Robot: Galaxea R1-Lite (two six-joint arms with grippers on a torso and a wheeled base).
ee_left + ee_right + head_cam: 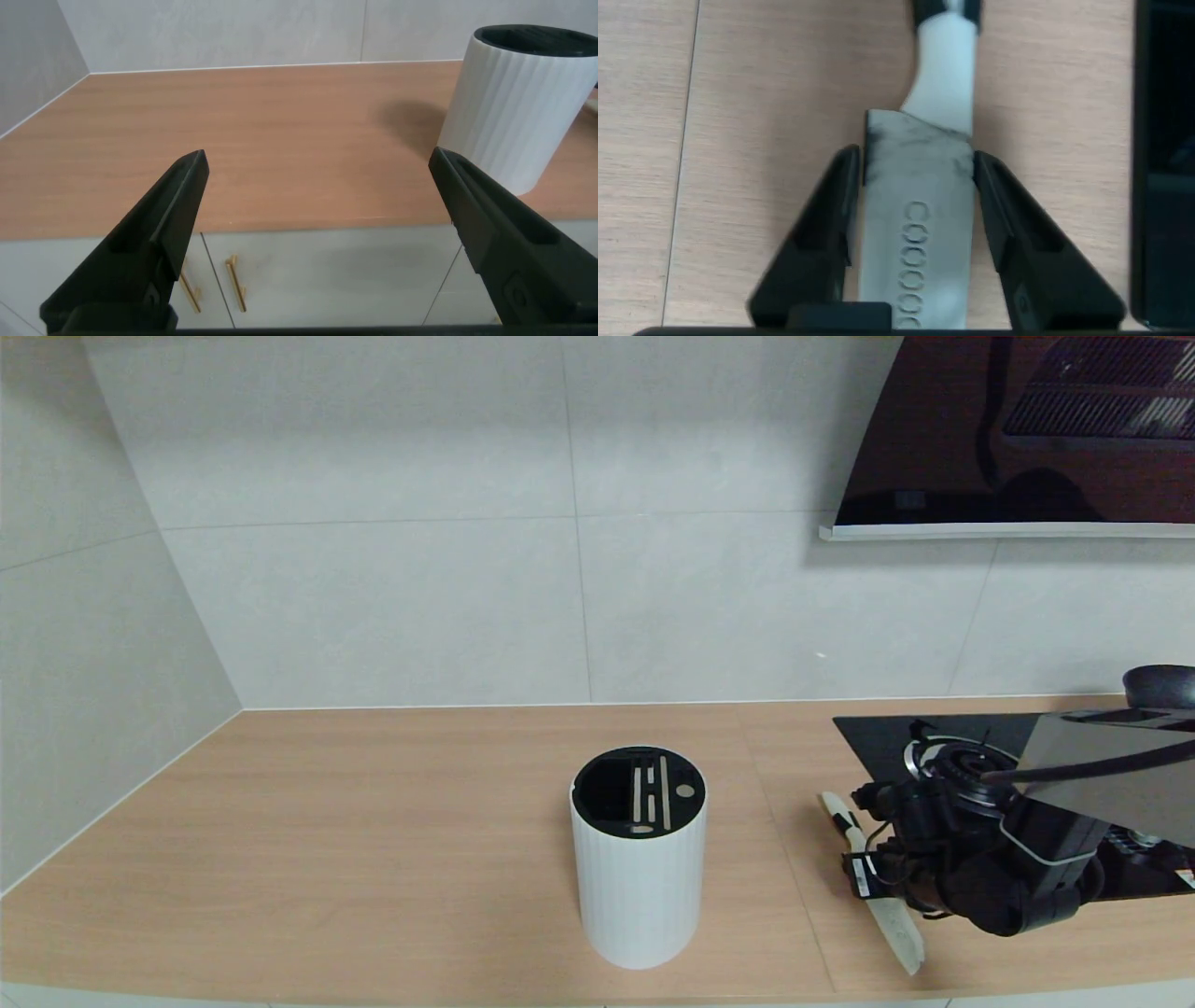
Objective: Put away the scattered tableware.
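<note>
A knife (898, 929) with a pale blade and a white-and-black handle lies flat on the wooden counter (373, 821), right of the holder. My right gripper (882, 861) is down over its middle. In the right wrist view the blade (920, 243) fills the gap of that gripper (917, 159), and both fingers press its edges. The white ribbed cylinder holder (639, 873) with a black slotted top stands mid-counter. My left gripper (318, 163) hangs open before the counter's front edge, with the holder (514, 103) farther off and nothing between its fingers.
A black cooktop (878, 733) with a gas burner (952, 763) sits right behind the knife. A dark range hood (1018, 429) hangs above it. Tiled walls close the back and left. Cabinet door handles (234, 285) show under the counter edge.
</note>
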